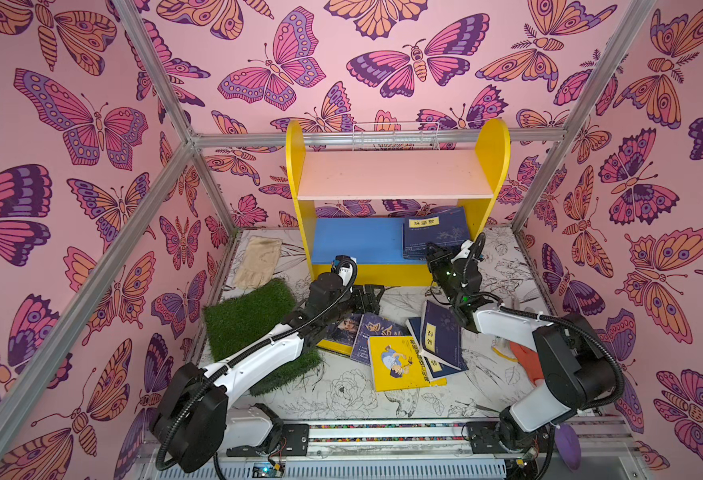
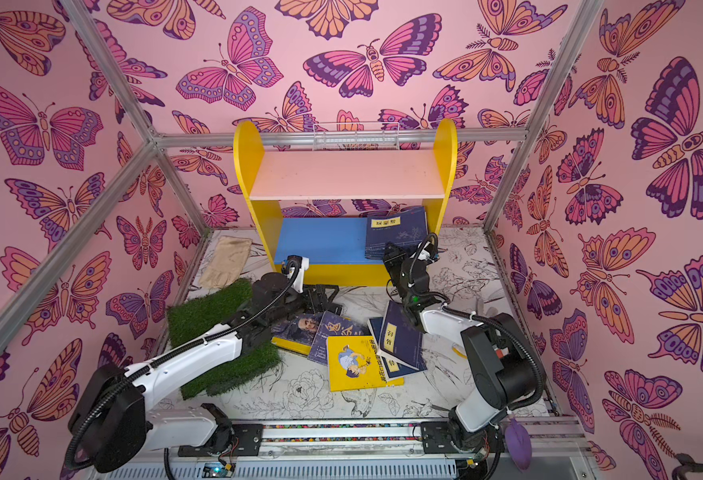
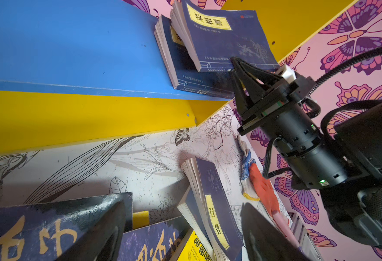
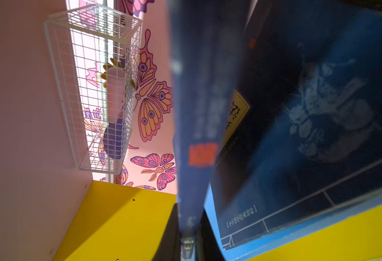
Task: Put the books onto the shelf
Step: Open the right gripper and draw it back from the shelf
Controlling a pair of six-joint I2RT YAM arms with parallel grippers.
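Navy with a yellow label, the top book [image 3: 226, 38] sits tilted at the right end of the blue lower board [image 1: 354, 241] of the shelf [image 1: 295, 166], resting on a second navy book [image 3: 181, 65] that lies flat there. The right gripper [image 1: 435, 254] is pinched almost closed on the top book's near edge. The left gripper [image 1: 369, 297] hangs with its jaws wide apart and empty just in front of the shelf, over the loose books [image 1: 399, 361] scattered on the table [image 1: 341, 399].
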